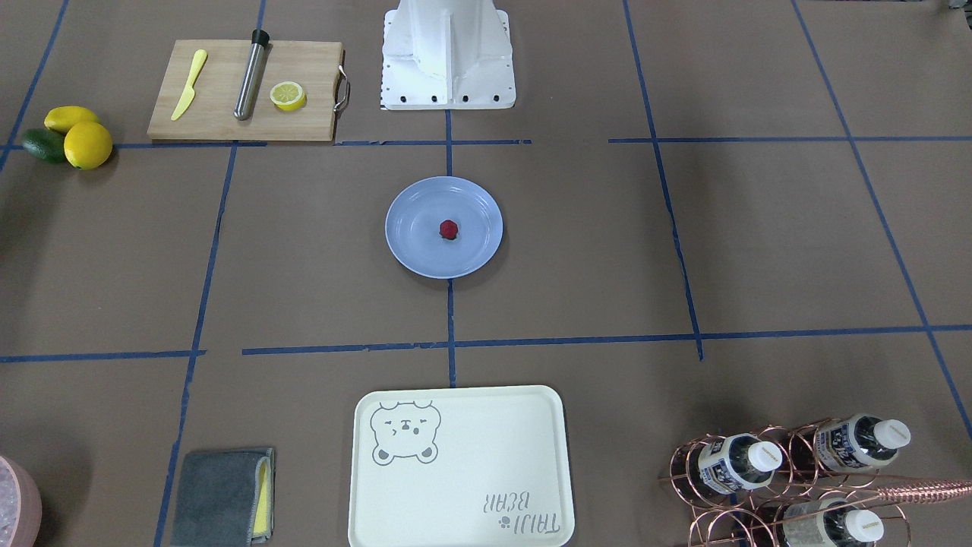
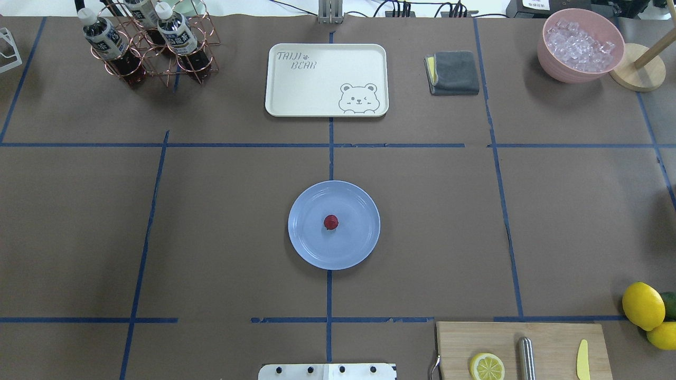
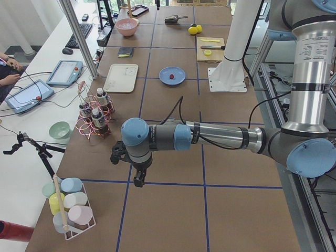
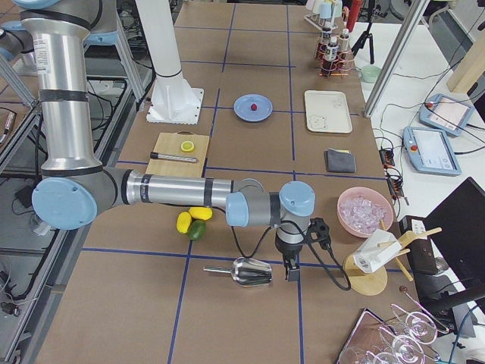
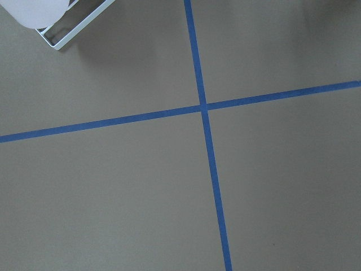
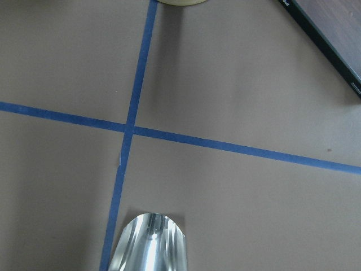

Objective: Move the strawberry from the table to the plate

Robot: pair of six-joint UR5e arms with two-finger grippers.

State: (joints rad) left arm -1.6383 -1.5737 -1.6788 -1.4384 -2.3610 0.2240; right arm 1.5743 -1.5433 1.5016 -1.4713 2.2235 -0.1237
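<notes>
One strawberry point(image 1: 449, 229) on one plate point(image 1: 414, 237)

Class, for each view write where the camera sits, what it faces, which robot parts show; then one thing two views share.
Front-facing: across the table, facing the base, over plate and strawberry; only base shows.
Overhead: behind the base, looking forward and down; base edge.
Exterior left: table's left end; left arm near, left tool pointing down.
Exterior right: right end; right arm, right tool near a scoop.
Left wrist: down onto crossed tape; no body.
Right wrist: down onto tape and scoop.
Shared: strawberry on plate, front-facing and overhead.
</notes>
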